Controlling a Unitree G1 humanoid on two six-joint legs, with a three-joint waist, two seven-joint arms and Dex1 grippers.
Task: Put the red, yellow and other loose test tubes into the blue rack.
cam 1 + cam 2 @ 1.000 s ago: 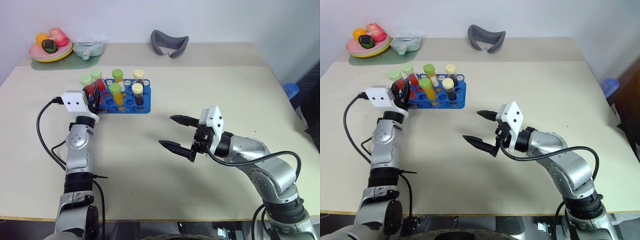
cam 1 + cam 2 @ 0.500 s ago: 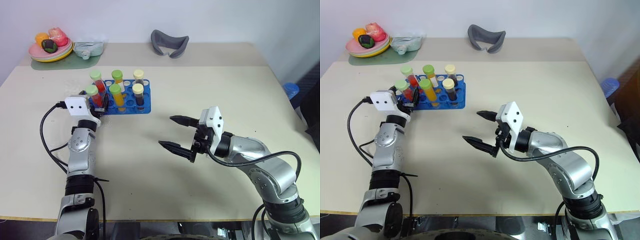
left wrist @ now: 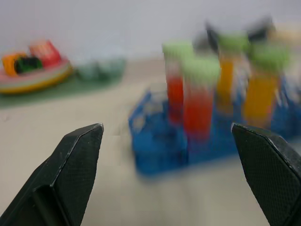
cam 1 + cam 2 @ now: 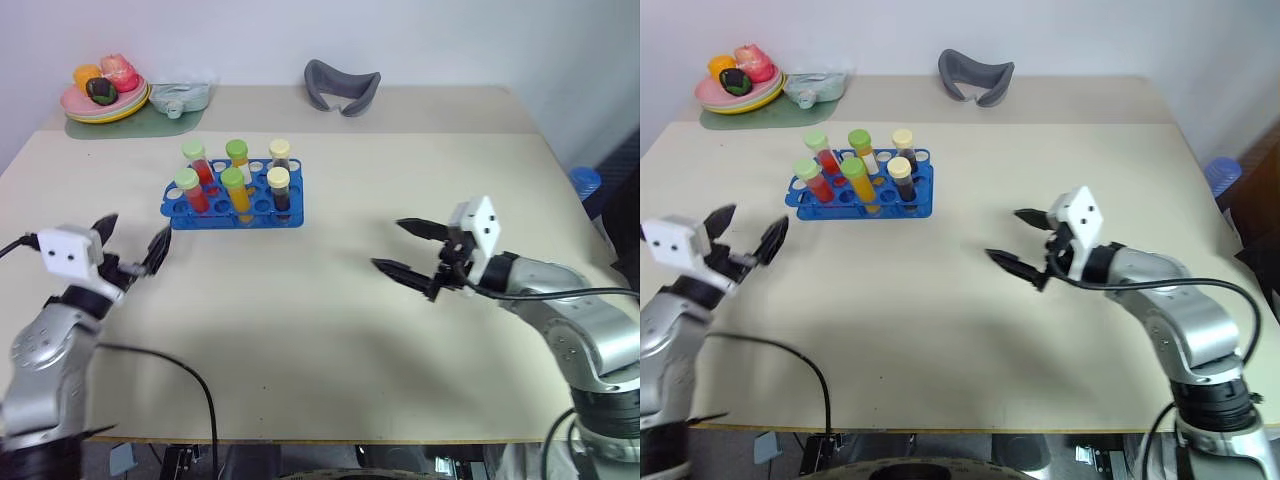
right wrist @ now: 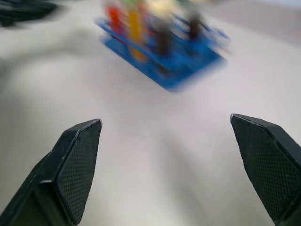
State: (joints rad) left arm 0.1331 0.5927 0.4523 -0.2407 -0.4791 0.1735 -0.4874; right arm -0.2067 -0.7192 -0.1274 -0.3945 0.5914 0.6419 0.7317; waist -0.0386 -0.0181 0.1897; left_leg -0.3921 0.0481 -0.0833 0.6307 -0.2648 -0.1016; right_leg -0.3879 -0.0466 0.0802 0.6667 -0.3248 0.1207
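The blue rack point(image 4: 232, 203) stands on the table's far left part. Several capped tubes stand upright in it: red ones with green caps point(image 4: 188, 187), yellow ones with green caps point(image 4: 234, 186) and dark ones with cream caps point(image 4: 277, 186). My left gripper point(image 4: 132, 240) hovers open and empty to the near left of the rack, pointing at it. In the left wrist view the rack point(image 3: 155, 150) lies between its fingers point(image 3: 70, 174). My right gripper point(image 4: 390, 245) is open and empty over the table, well to the right of the rack point(image 5: 183, 70).
Pink and yellow plates with toy food point(image 4: 100, 98) sit on a green mat at the far left corner, beside a pale green container point(image 4: 180, 97). A grey curved object point(image 4: 341, 85) lies at the back. A black cable point(image 4: 190, 380) trails from my left arm.
My left gripper opened and left a green-capped red tube in the rack's front left hole, then drew back to the near left. My right gripper swung away to the right.
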